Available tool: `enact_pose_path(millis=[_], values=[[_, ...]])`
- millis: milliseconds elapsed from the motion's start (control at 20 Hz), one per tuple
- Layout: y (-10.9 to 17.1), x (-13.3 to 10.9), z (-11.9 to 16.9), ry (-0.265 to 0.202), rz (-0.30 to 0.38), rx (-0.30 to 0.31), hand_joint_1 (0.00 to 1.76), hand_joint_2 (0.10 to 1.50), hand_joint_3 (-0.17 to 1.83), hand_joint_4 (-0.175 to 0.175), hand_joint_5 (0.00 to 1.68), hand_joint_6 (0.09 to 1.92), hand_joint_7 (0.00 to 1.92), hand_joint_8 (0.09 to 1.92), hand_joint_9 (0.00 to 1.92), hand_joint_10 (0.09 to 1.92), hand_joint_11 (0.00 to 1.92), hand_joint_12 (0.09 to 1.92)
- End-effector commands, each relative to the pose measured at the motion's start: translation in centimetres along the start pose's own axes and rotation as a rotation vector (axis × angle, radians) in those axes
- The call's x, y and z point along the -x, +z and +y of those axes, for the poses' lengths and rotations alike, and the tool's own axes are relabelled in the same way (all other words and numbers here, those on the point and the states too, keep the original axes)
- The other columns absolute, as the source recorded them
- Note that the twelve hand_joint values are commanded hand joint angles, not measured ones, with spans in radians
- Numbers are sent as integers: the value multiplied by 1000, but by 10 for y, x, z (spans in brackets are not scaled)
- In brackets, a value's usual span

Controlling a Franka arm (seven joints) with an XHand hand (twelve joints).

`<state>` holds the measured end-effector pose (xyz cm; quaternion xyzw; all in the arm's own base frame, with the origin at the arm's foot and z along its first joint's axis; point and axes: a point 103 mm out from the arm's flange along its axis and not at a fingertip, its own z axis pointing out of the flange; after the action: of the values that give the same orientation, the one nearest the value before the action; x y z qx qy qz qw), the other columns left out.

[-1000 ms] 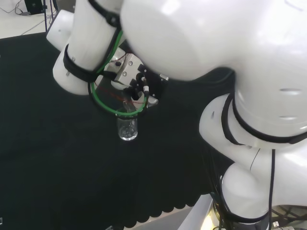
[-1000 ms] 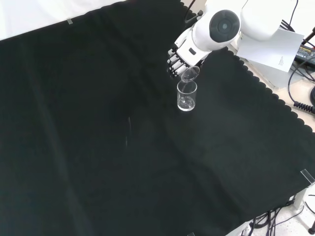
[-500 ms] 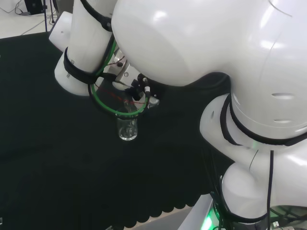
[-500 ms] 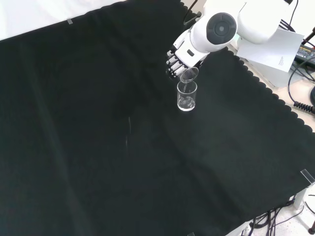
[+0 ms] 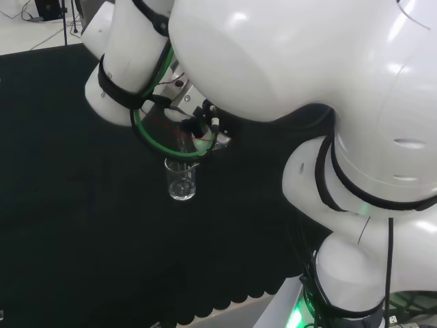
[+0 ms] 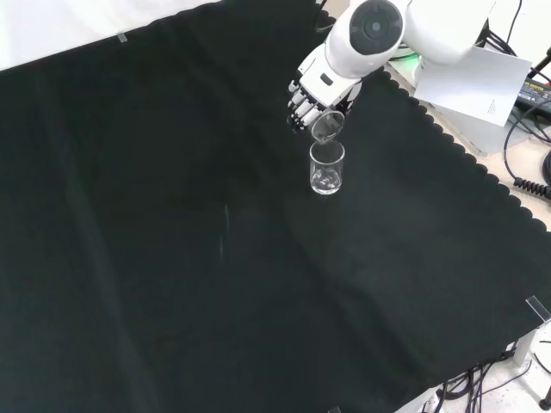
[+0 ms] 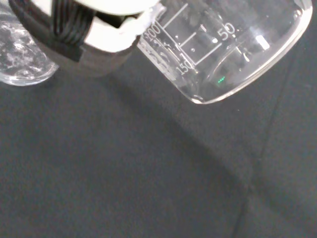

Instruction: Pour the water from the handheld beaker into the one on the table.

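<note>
A small clear beaker point(image 6: 327, 168) stands upright on the black cloth point(image 6: 172, 258), with a little water in its bottom; it is also in the head view point(image 5: 181, 180). Just above its rim the hand point(image 6: 306, 97) holds a second clear beaker point(image 6: 327, 126) tipped steeply, mouth down over the standing one. In the wrist view the held beaker point(image 7: 223, 44) has printed scale marks, and a finger point(image 7: 99, 29) curls across its wall. The standing beaker point(image 7: 20, 54) lies close beside it there. In the head view the arm's links cover most of the hand.
The arm's big white links point(image 5: 307, 102) take up the right of the head view. White paper point(image 6: 469, 82) and cables point(image 6: 525, 163) lie past the cloth's scalloped edge at the front view's upper right. Bare black cloth spreads left and below the beakers in the front view.
The wrist and arm links have swung a little to the left in the front view. The held beaker has stayed just above the standing one, still tipped.
</note>
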<state>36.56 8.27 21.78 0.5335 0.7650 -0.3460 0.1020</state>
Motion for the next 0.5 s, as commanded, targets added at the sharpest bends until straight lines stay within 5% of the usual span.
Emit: enact_pose_path(millis=[50, 500], values=[[0, 2, -1, -23, 72, 31, 1181, 1042, -175, -30, 1364, 391, 1502, 762, 1739, 369, 1445, 622], [1, -1, 0, -33, 34, 20, 1181, 1043, -175, -27, 1361, 398, 1501, 762, 1738, 372, 1446, 620]])
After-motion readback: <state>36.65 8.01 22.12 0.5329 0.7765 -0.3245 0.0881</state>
